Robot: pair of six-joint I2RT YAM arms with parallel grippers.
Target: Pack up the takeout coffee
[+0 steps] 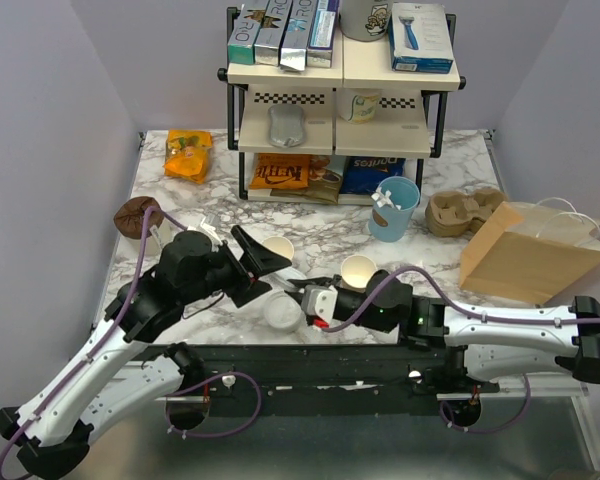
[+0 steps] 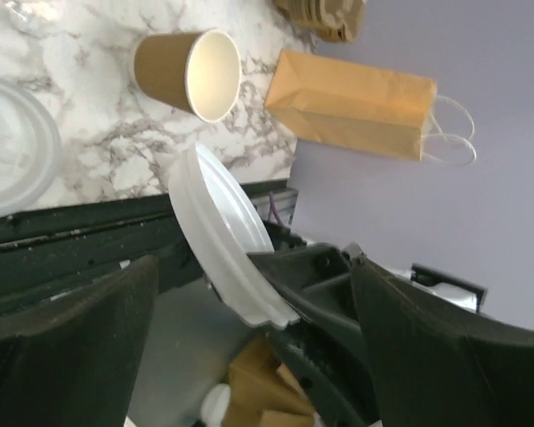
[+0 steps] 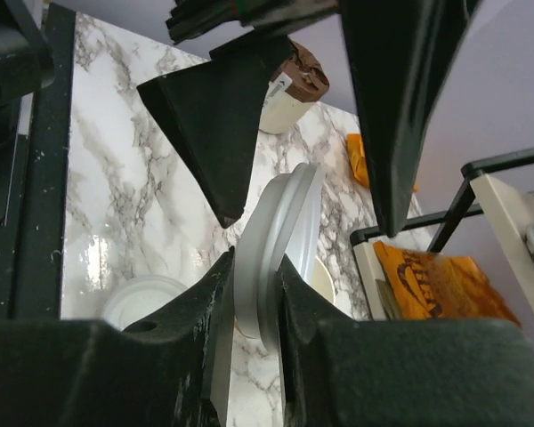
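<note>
Top view: left gripper and right gripper sit tip to tip at lower centre. No lidded cup shows anywhere, so my read is the takeout coffee isn't put together yet. There are two open tan cups: near cup just up-right of the right gripper, far cup up-left beside the left fingers. Paper bag stands upright at far right, on the right arm's side. Left wrist view: left fingers are spread wide and touch nothing. The lid stands on edge between them, gripped from lower right by the other arm. Near cup is at upper centre, bag to its right. Right wrist view: right gripper pinches the lid at its rim, disc edge-on at mid-frame. A spare lid lies flat on the table, lower left. Judgement: the lid needs turning flat, and the near cup is closest to the right arm.
</note>
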